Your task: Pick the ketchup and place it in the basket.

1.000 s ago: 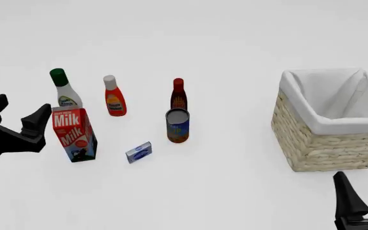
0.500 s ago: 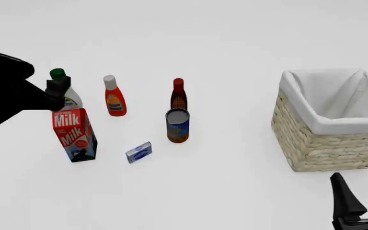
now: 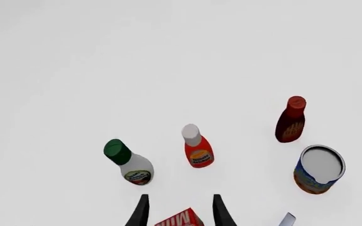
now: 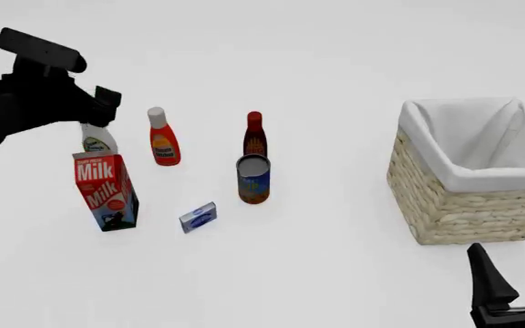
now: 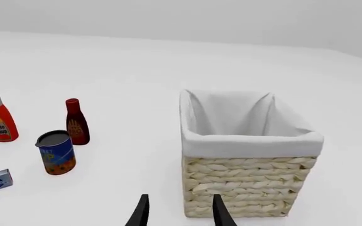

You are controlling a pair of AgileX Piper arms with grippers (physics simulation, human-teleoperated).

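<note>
- Since a second ago your left gripper (image 3: 178, 215) has risen from beside the milk carton (image 4: 104, 190) to above it, fingers apart.
- The ketchup (image 4: 162, 137) stands left of the dark bottle (image 4: 254, 134); descend squarely over its smooth, tapering plastic body.
- The woven basket (image 4: 467, 201) sits well right; right gripper (image 4: 513, 281) hangs spread.

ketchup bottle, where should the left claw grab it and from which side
Probably the red body of the ketchup just below the cap, coming from above and closing across its narrower shoulders. It stands upright, apart from the white bottle and milk carton, and the open left claw is above them.
</note>
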